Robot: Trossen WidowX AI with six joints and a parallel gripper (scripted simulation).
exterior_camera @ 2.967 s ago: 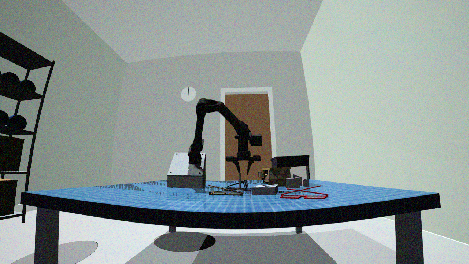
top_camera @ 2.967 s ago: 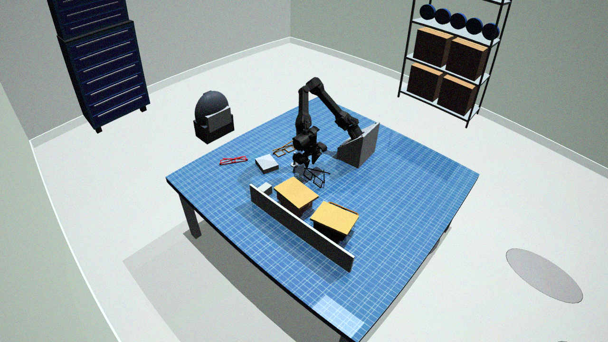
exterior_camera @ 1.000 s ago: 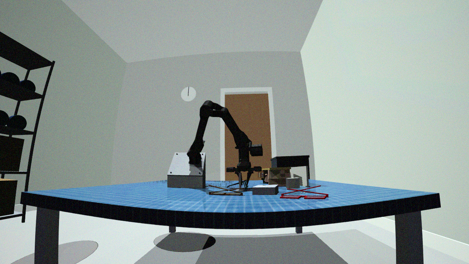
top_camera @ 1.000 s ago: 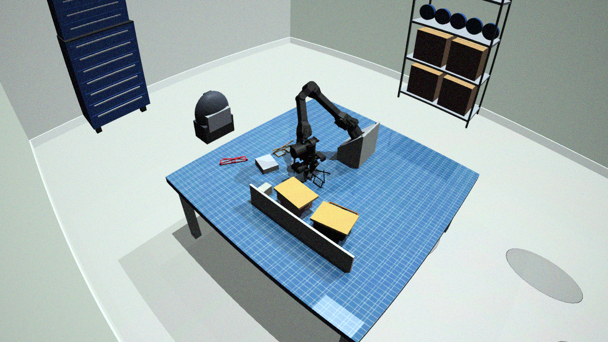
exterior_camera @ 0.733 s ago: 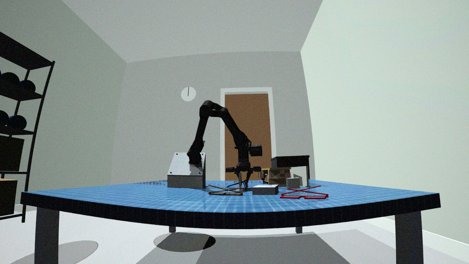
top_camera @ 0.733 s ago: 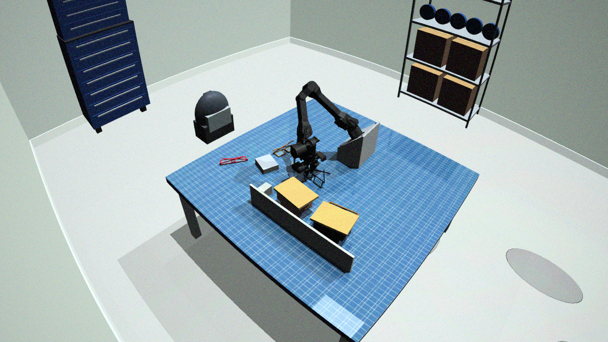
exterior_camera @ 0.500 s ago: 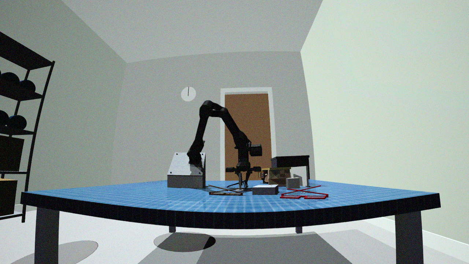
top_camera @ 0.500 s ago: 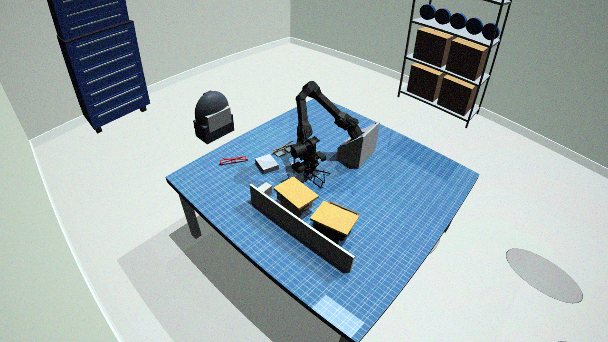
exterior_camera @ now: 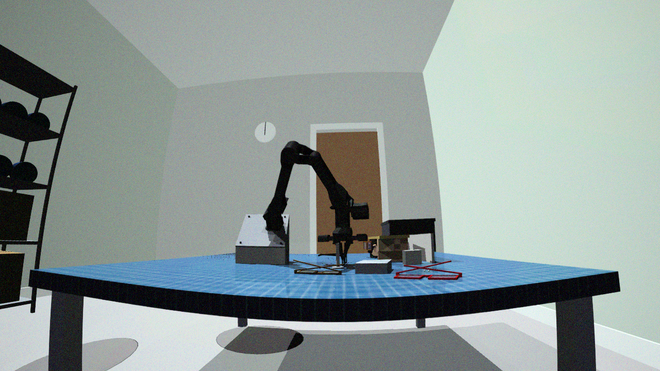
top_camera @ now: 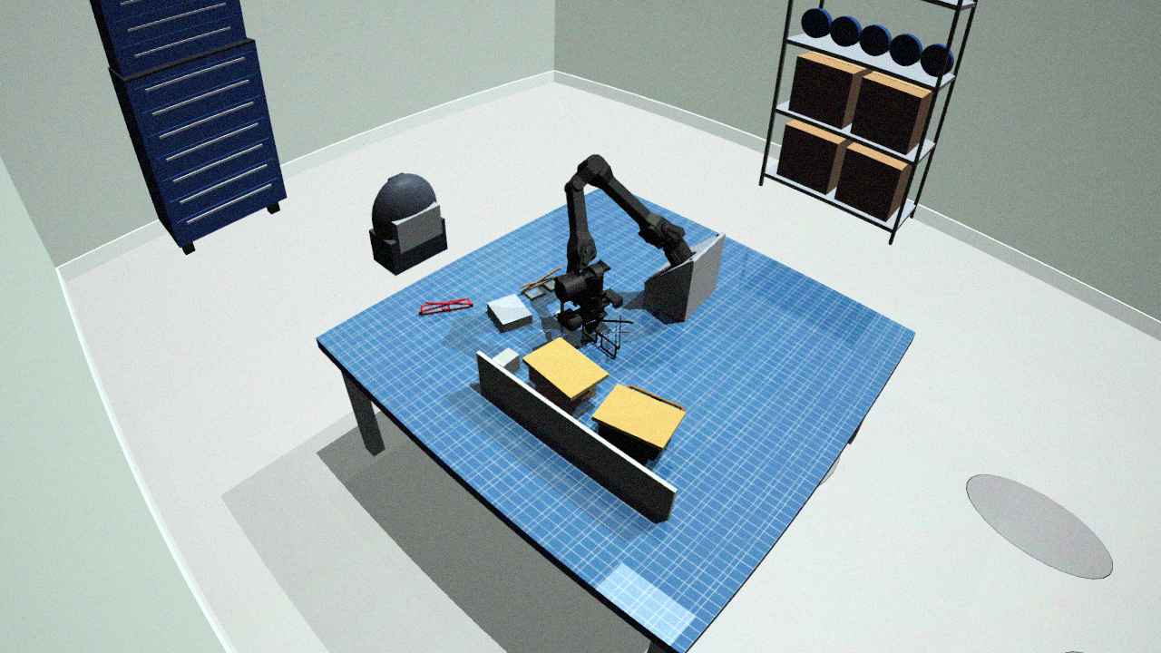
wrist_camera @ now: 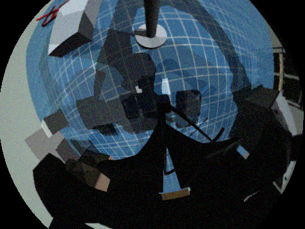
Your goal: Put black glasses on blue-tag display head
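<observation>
The black glasses sit tilted on the blue table, just behind the two display heads. My gripper reaches straight down onto them, close to the table top, and its fingers are shut on the thin black frame. The display heads are two boxy shapes with tan tops: the left head and the right head. They also show far back in the exterior view. No blue tag shows in any view.
A long grey wall stands in front of the heads, with a small grey cube at its end. Red glasses, brown glasses and a grey block lie left of the gripper. The arm's grey mount stands behind.
</observation>
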